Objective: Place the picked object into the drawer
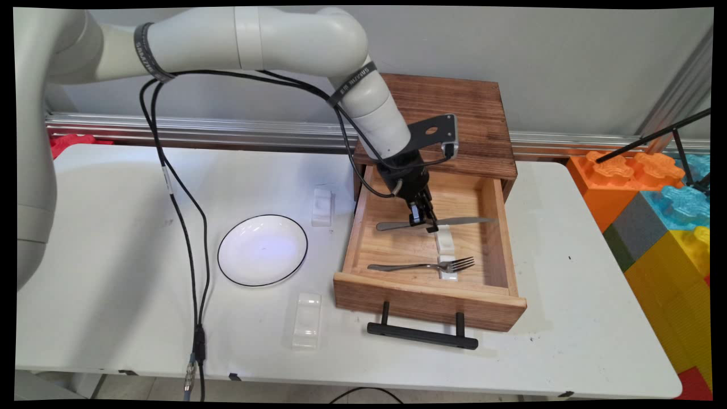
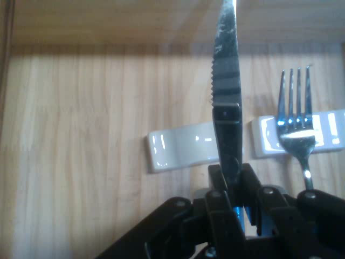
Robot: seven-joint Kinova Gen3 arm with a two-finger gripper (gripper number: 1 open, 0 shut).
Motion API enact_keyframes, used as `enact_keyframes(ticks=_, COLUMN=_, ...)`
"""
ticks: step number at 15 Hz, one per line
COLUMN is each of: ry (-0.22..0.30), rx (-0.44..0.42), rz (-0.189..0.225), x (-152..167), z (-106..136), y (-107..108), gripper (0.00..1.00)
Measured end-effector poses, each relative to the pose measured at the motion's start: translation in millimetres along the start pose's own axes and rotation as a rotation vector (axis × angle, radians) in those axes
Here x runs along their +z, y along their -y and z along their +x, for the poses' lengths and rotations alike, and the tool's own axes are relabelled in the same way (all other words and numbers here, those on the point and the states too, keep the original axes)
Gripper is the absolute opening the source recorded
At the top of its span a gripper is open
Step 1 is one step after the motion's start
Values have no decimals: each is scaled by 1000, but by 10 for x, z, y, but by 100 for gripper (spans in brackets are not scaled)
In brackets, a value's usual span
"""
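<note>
Bench (image 1: 568, 295): I saw the white bench carrying an open wooden drawer (image 1: 430, 298).
Plate (image 1: 262, 250): white, black-rimmed, bare, left of it.
Fork (image 1: 423, 265): steel, lay inside on its rest.
Knife (image 2: 226, 81): steel table knife gripped between my black gripper's (image 2: 230, 175) closed fingers, just above the drawer floor.

Shiny metal knife (image 2: 226, 81); matt wooden drawer (image 1: 426, 295)

A white table (image 1: 113, 318) is spreading out beneath the gripper (image 1: 423, 222) and well away to both sides of it, showing a few small dark scuffs. Beyond the gripper a pale grey wall (image 1: 568, 62) is closing off the room, with an aluminium rail (image 1: 227, 132) running along its foot. Well off to the gripper's right in the main view, big orange, blue and yellow blocks (image 1: 664, 227) are standing stacked past the table's end. Soft, even light is casting only faint shadows.
</note>
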Motion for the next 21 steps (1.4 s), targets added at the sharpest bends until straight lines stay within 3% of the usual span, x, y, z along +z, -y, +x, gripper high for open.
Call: enact_keyframes(ticks=21, ry=14, rx=-18, rz=-21, x=343, z=-216, y=81, gripper=0)
